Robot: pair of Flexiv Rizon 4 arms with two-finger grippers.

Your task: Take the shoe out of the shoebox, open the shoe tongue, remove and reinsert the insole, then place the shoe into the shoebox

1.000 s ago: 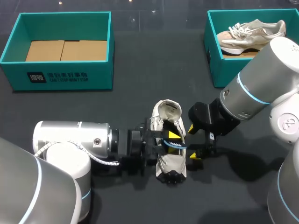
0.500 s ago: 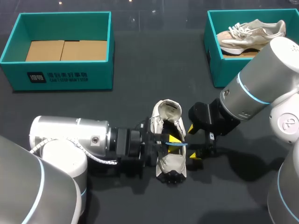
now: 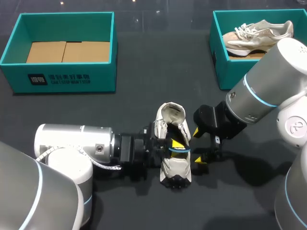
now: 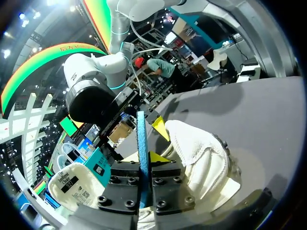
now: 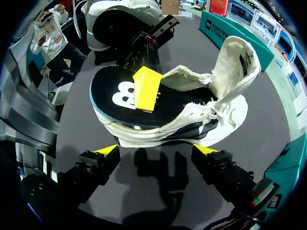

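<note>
Left arm [image 3: 72, 146] lies low, jaws clamped; right arm [image 3: 268, 86] angles down, jaws spread.

Even, diffuse light falls from above onto the dark matte grey bench [image 3: 134, 110], which takes it without glare. In the head view the silver-cased right arm [image 3: 268, 91] carries a mild sheen and throws a soft-edged shadow on the bench under itself. The white fabric shoe [image 3: 176, 165] is brighter than the bench. In the right wrist view a dark shadow lies beside its sole, between the right yellow-tipped fingers [image 5: 106, 153], and the black, blue-edged insole [image 5: 105, 108] looks dull.
</note>
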